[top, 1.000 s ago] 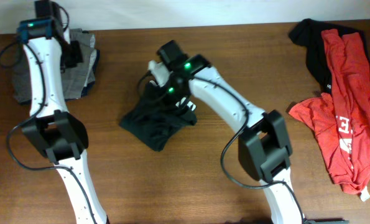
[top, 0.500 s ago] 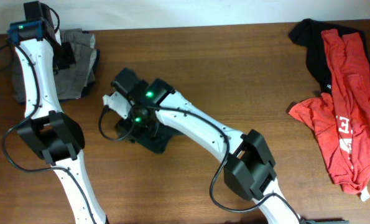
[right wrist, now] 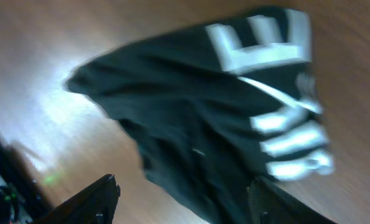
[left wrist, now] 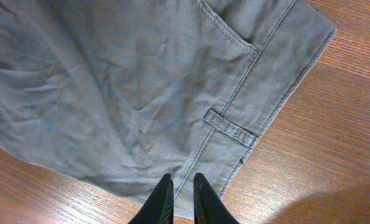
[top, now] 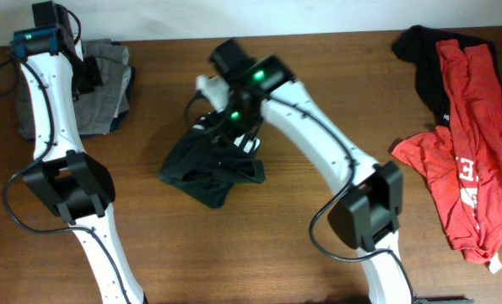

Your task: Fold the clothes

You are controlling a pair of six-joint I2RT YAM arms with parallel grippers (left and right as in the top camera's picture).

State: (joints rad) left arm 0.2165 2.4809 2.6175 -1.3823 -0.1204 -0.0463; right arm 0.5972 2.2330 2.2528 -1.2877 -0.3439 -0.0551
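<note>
Black T-shirt point(top: 202, 167) lies in a crumpled heap in the middle of the table point(top: 191, 262). Its white letters point(right wrist: 265, 43) look big in the right wrist view. The right gripper point(top: 227, 127) hangs over the far edge of the black T-shirt. Its 2 fingers point(right wrist: 91, 202) are spread wide apart, with the dark cloth between them. That view is blurry, so I cannot tell if they touch the cloth.

Far to the right of the black T-shirt, red T-shirts point(top: 474, 143) lie in a loose pile, partly on top of another black garment point(top: 421, 63).

Far to the left of the black T-shirt sits a grey garment point(top: 107, 93) with a pocket and a belt loop point(left wrist: 231, 127). The left gripper point(left wrist: 180, 180) is over the edge of it. Its 2 fingers are pressed almost together, and I see nothing pinched between them.
</note>
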